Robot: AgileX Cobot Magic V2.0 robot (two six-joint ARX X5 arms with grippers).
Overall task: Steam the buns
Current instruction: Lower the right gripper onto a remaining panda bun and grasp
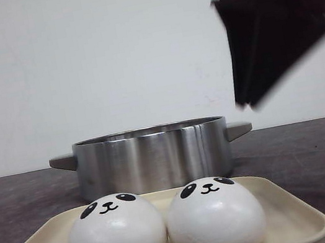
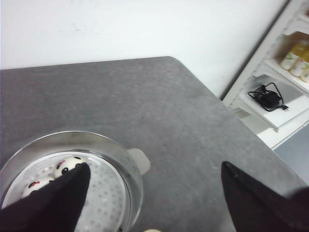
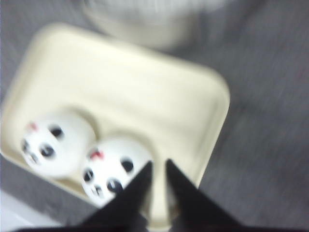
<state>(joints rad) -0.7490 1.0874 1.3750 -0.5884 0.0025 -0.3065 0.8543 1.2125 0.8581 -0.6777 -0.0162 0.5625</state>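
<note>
Buns numbered four: two panda-faced buns (image 1: 116, 233) (image 1: 215, 216) sat side by side, touching, on a cream tray (image 1: 292, 215) at the near edge of the grey desk (image 1: 319, 150), and two more (image 2: 69, 165) (image 2: 36, 186) lay inside a steel pot (image 1: 152, 158) just behind the tray. The right claw (image 3: 159, 169) hovered above the tray's buns, its fingers nearly together and empty. The left claw (image 2: 154, 181) was held high above the desk, fingers wide apart.
</note>
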